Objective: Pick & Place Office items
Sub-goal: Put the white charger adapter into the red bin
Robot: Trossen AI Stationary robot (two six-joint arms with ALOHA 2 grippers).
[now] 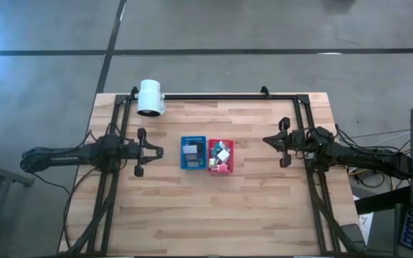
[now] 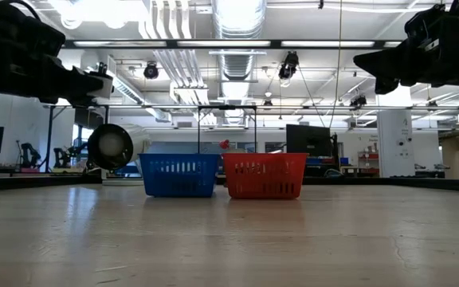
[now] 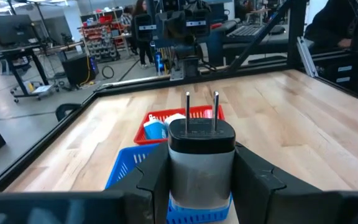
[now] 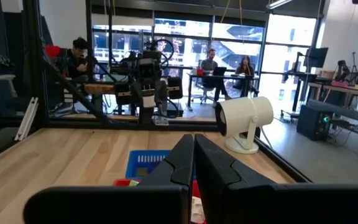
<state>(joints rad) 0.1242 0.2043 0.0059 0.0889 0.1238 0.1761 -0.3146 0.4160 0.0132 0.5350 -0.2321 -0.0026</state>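
My left gripper (image 3: 201, 171) is shut on one office item, a pale grey plug adapter (image 3: 201, 155) with a black end and two metal prongs. It hovers left of the blue tray (image 1: 191, 153), level with it. The red tray (image 1: 220, 156) stands against the blue one's right side and holds several small white and pink items (image 1: 222, 153). A dark flat item (image 1: 191, 150) lies in the blue tray. My right gripper (image 4: 193, 158) is shut with nothing in it. It hangs in the air right of the trays (image 1: 269, 140). My left gripper pinches the adapter's two side faces (image 3: 174, 168) between its two fingers (image 3: 151, 180). The fingers come level from the table's left and lie across the adapter's body. Its prongs (image 3: 201, 112) point up. The adapter is lifted clear of the table.
A big white cylinder (image 1: 150, 97) on a stand sits at the far left of the table. A black frame (image 1: 214, 95) runs along the far edge and both sides. Bare wood (image 1: 214, 215) lies between the trays and the near edge.
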